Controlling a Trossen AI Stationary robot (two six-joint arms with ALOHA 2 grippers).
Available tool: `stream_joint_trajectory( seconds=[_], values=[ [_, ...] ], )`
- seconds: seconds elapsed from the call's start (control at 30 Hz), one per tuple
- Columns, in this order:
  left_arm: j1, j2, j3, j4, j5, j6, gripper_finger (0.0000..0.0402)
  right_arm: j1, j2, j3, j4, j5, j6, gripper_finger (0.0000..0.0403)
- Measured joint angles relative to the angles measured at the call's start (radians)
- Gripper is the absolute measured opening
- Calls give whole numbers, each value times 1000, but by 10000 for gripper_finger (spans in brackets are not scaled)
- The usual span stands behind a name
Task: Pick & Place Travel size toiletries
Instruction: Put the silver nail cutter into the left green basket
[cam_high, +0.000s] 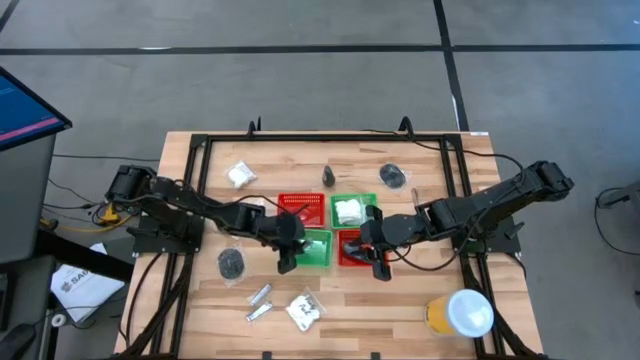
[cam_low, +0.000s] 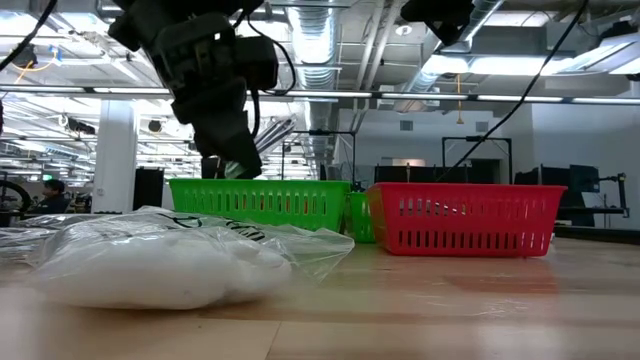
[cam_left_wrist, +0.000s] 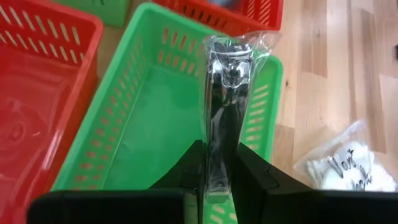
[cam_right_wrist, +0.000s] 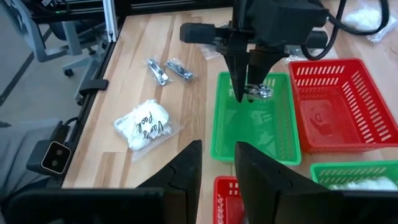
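Left gripper (cam_left_wrist: 219, 171) is clamped nearly shut on a shiny metal piece in a clear sleeve (cam_left_wrist: 222, 106), probably nail clippers, hanging over the near green basket (cam_left_wrist: 149, 118). In the right wrist view the piece sits above the basket, at about rim height. The grip is on one end only, so the piece hangs long and the slick wrap could slip or swing; if released high or off-centre it may bounce, catch the mesh wall or tip over the rim toward the red basket (cam_high: 300, 208) beside it. Right gripper (cam_high: 379, 262) hovers over the other red basket (cam_high: 349, 248), fingers slightly apart, nothing seen between them. It is close enough to the left arm that a careless retreat could bump it. Still out on the table: two more silver pieces (cam_right_wrist: 168, 68), a white packet (cam_right_wrist: 144, 124), and a black coil (cam_high: 231, 263).
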Motion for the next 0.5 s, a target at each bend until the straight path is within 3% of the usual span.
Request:
stream_joint_trajectory(
  seconds=[0.5],
  values=[
    [0,0,0,2,-17,2,59,0,0,0,-7,0,2,87]
  ],
)
